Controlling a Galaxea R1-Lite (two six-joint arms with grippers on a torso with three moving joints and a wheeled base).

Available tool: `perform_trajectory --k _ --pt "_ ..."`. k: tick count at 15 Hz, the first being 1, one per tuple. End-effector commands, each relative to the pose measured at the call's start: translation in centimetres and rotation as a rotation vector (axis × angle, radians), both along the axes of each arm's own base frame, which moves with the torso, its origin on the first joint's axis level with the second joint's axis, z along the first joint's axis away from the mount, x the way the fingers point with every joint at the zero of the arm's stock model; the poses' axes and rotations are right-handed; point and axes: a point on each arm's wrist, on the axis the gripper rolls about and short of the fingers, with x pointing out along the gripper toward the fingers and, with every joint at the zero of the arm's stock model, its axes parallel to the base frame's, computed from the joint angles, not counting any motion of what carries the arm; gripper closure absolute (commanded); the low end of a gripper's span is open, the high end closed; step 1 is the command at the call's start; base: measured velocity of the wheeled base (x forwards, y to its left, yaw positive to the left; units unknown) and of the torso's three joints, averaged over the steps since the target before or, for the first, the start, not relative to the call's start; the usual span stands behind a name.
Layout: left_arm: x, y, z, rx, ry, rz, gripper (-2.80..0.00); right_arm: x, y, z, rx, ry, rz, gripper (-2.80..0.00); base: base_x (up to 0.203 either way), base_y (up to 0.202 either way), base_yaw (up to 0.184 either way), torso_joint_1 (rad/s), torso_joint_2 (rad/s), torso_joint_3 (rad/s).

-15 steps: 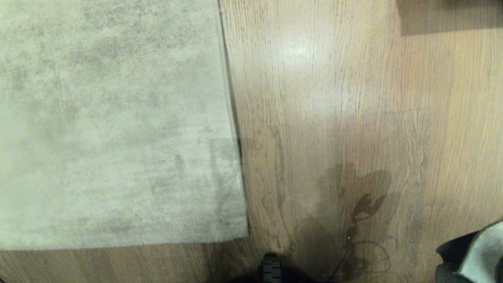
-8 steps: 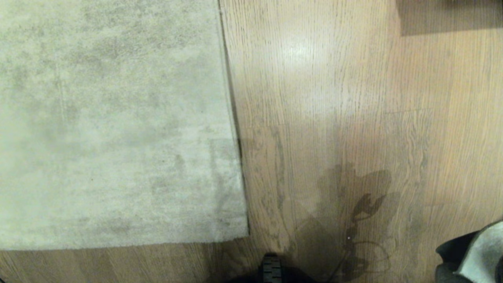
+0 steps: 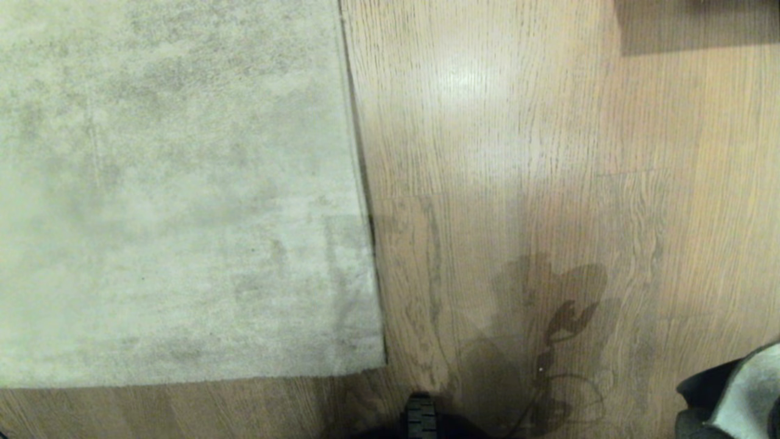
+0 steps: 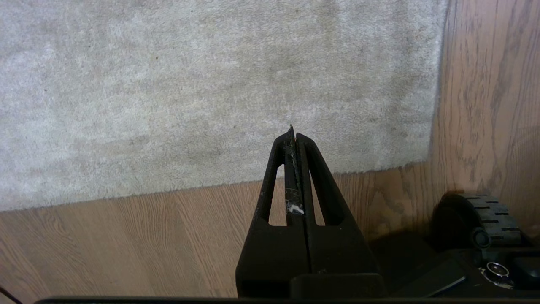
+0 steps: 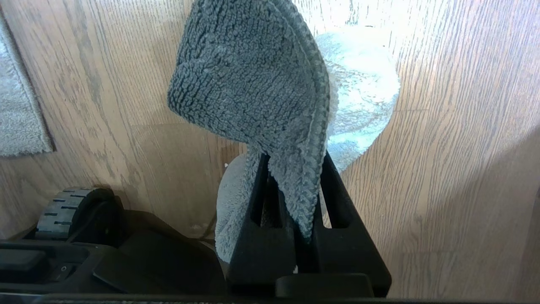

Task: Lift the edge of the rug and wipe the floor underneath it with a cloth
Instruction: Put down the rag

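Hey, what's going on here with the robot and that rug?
The right gripper is shut on a grey cloth, held above the wood floor. The left gripper is shut and empty, above the rug edge. The rug lies flat; nothing is lifted or wiped yet.

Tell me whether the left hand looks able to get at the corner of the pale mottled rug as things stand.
Probably yes. The left hand hangs shut and empty above the pale beige-grey rug's corner, which lies flat on the light brown wood-plank floor with nothing between. The hand would first have to open.
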Motion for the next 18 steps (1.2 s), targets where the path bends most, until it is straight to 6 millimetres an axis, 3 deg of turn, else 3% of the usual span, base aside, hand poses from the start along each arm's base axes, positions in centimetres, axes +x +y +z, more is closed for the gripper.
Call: perform_trajectory --k 1,18 --pt "0.00 0.00 0.00 0.001 0.000 0.000 0.00 0.01 0.00 0.01 -0.001 0.000 0.000 0.00 0.000 0.000 0.000 0.000 0.00 0.000" --pt "0.00 0.01 0.01 -0.004 -0.002 0.005 0.00 0.01 0.00 0.01 -0.001 0.000 0.000 0.00 0.000 -0.005 0.000 0.000 0.00 0.000"
